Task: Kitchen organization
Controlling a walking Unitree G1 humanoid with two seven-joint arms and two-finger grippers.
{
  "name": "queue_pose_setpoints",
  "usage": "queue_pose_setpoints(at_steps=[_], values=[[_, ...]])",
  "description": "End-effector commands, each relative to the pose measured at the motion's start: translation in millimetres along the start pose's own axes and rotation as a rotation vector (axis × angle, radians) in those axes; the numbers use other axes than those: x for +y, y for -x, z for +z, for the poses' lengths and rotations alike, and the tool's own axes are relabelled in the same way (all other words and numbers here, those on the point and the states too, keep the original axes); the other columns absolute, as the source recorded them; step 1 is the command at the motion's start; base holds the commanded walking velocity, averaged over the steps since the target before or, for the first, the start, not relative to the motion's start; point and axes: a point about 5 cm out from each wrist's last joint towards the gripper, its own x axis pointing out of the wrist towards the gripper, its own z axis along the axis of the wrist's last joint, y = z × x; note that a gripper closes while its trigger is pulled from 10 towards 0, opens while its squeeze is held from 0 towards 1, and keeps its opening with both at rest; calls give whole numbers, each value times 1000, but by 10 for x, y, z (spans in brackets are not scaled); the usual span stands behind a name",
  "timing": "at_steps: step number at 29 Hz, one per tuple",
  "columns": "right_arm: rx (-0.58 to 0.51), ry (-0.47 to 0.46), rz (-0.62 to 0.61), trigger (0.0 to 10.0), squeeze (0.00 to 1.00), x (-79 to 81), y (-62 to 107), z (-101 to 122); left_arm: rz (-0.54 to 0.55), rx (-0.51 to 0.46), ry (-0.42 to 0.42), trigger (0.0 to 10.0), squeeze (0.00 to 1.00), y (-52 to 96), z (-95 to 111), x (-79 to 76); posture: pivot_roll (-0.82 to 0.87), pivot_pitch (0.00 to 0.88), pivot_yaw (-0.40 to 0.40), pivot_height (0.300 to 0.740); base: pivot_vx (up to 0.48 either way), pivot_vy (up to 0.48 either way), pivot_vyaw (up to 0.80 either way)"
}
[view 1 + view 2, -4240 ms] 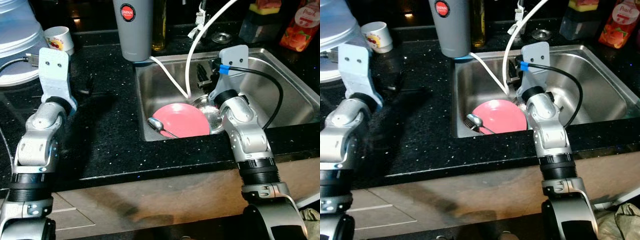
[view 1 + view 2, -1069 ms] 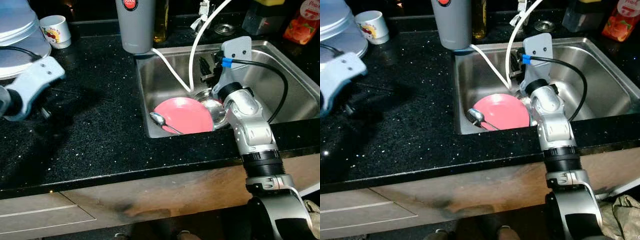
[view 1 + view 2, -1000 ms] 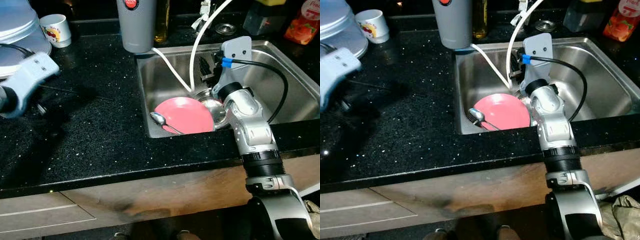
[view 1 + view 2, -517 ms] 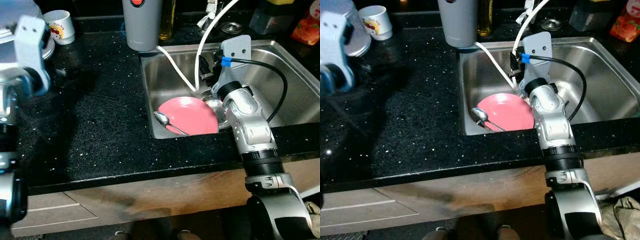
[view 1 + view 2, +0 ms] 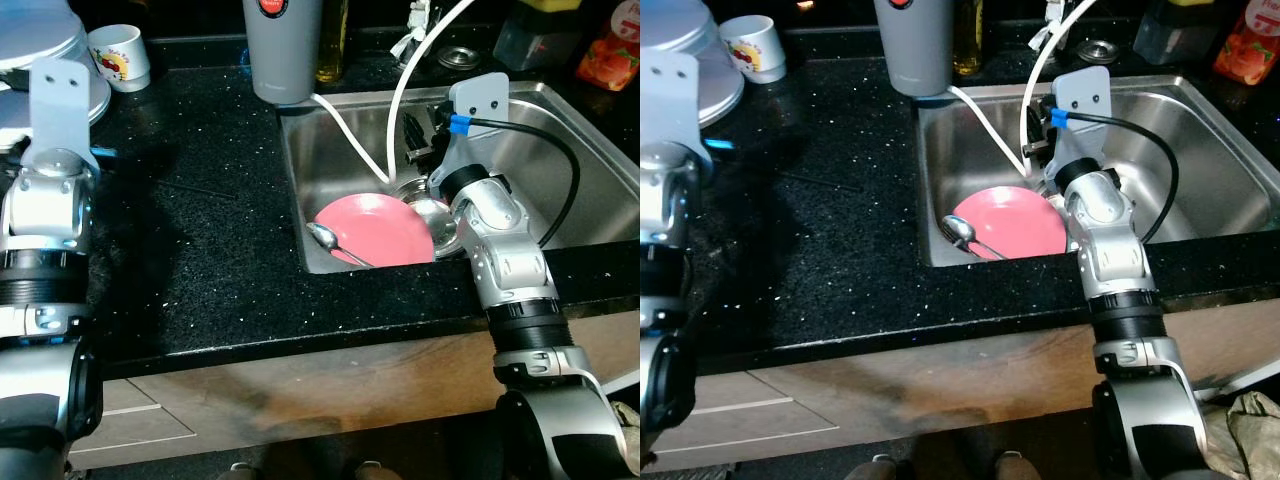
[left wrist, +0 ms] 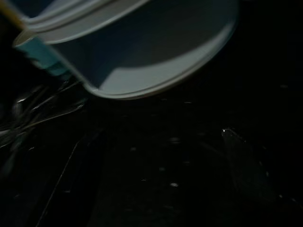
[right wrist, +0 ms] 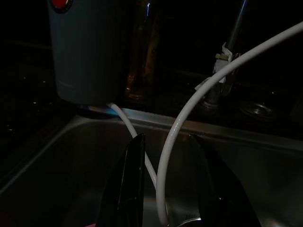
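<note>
counter: black speckled countertop (image 5: 200, 250) | on it: grey canister (image 5: 285, 45), printed cup (image 5: 120, 58), white plates (image 5: 45, 60) | inset: steel sink (image 5: 560, 170)

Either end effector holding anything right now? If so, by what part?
Right end effector: nothing held; fingers open near the white hose in the sink. Left: nothing held.

A sink (image 5: 560, 150) is set into the right half of the table (image 5: 200, 240). In the sink's front left corner lies a plate (image 5: 375, 228) with a spoon (image 5: 325, 238) on its left rim and a bowl (image 5: 440, 222) touching its right side. A hose (image 5: 350, 135) runs down into the sink. A tumbler (image 5: 287, 50) stands at the sink's back left corner, a bottle (image 5: 333, 45) just right of it. A cup (image 5: 120, 55) sits near the table's back left corner.
</note>
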Motion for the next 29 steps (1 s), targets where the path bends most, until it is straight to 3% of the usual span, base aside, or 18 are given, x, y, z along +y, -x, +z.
queue_pose_setpoints(at_steps=[1,2,3,8,13,16,18,23,29], values=[[-7,-30,-7,10000,0,-17,-11,-5,29,40,-12,10000,216,-33,-69,-41,34,158,-20,740,0,0,0],[-7,-30,-7,10000,0,-17,-11,-5,29,40,-12,10000,216,-33,-69,-41,34,158,-20,740,0,0,0],[-5,-35,-8,10000,0,-22,-14,-12,34,53,-14,10000,0,-54,-82,-64,35,159,-20,740,0,0,0],[-5,-22,-10,10000,0,-57,-33,-14,10,106,59,10000,0,-123,-108,-257,33,162,-17,740,0,0,0],[-15,1,-6,10000,0,-90,-43,18,-36,145,90,10000,0,-80,-70,-436,25,165,-2,740,0,0,0],[-23,17,-8,10000,0,-136,-37,45,-59,225,130,10000,0,-46,-95,-507,26,167,2,740,0,0,0],[-23,21,-6,10000,0,-143,-36,44,-64,284,192,10000,0,-43,-123,-511,29,169,0,740,0,0,0],[-22,24,3,10000,0,-150,-56,39,-20,372,237,10000,0,-48,-158,-475,31,170,-2,740,0,0,0],[-21,23,14,10000,0,-149,-94,47,67,410,270,10000,0,-54,-120,-373,37,172,-6,740,0,0,0]])
